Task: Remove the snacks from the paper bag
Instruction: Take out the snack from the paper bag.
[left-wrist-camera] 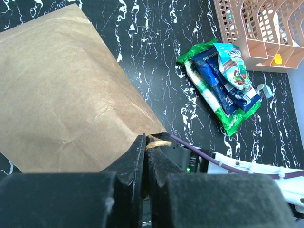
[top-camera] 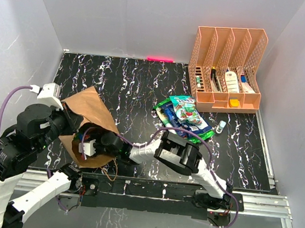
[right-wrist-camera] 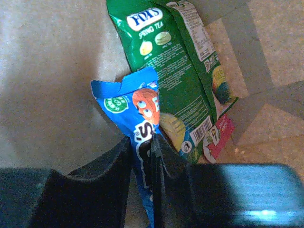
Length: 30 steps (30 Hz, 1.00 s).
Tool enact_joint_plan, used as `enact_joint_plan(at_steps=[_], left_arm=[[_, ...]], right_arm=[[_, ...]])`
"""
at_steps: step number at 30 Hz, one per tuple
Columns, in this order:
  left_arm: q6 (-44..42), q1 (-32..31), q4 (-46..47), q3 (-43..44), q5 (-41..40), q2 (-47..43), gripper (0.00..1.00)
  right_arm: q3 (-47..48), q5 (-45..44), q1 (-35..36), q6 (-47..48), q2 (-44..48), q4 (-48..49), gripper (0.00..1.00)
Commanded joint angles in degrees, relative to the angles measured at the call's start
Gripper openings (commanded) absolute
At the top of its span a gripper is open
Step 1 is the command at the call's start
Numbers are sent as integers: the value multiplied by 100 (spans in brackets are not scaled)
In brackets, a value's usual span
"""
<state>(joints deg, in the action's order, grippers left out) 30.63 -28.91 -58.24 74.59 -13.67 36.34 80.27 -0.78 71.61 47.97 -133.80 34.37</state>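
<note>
The brown paper bag (top-camera: 89,112) lies on the black marbled table at the left, its mouth towards the arms. My left gripper (left-wrist-camera: 147,142) is shut on the bag's rim by the twisted handle (left-wrist-camera: 160,141) and holds the mouth up. My right gripper (right-wrist-camera: 142,142) is reached inside the bag and is part open over a bright blue snack packet (right-wrist-camera: 135,104). Behind it, still inside the bag, lie a large green packet (right-wrist-camera: 166,61) and a small red one (right-wrist-camera: 219,137). A pile of green, dark blue and teal packets (top-camera: 184,117) rests on the table to the right of the bag.
An orange slotted file rack (top-camera: 226,67) with small bottles and tubes stands at the back right. A small pale tube (top-camera: 221,125) lies just right of the packet pile. White walls close in the table on three sides.
</note>
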Motion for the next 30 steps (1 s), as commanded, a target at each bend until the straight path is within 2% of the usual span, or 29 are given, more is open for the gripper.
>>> enact_joint_plan(at_steps=[1,5,12,17,23,26,30], left_arm=[[-66,-19,71,136,8,-13,0],[-101,-18,102,114,-18,-4,0],[-190,-19,185,63,-74,-38,0],[-305,-14,240,-19,-206,-121,0],[-424,-16,331,-154,-308,-180,0],[-459,-19,378,-193,-332,-180,0],[-487,-12,408,-208,-338,-180,0]], right_arm=[[-387,184,42,-430,777,60,23],[-805,209,204,-768,1306,-38,23],[-2085,717,424,-2278,2719,-468,23],[-2759,940,893,-2760,3758,-1481,21],[-3239,968,968,-4099,5009,-2277,18],[-3377,738,968,-4534,5586,-2591,17],[-3606,-322,951,-5161,6341,-2830,17]])
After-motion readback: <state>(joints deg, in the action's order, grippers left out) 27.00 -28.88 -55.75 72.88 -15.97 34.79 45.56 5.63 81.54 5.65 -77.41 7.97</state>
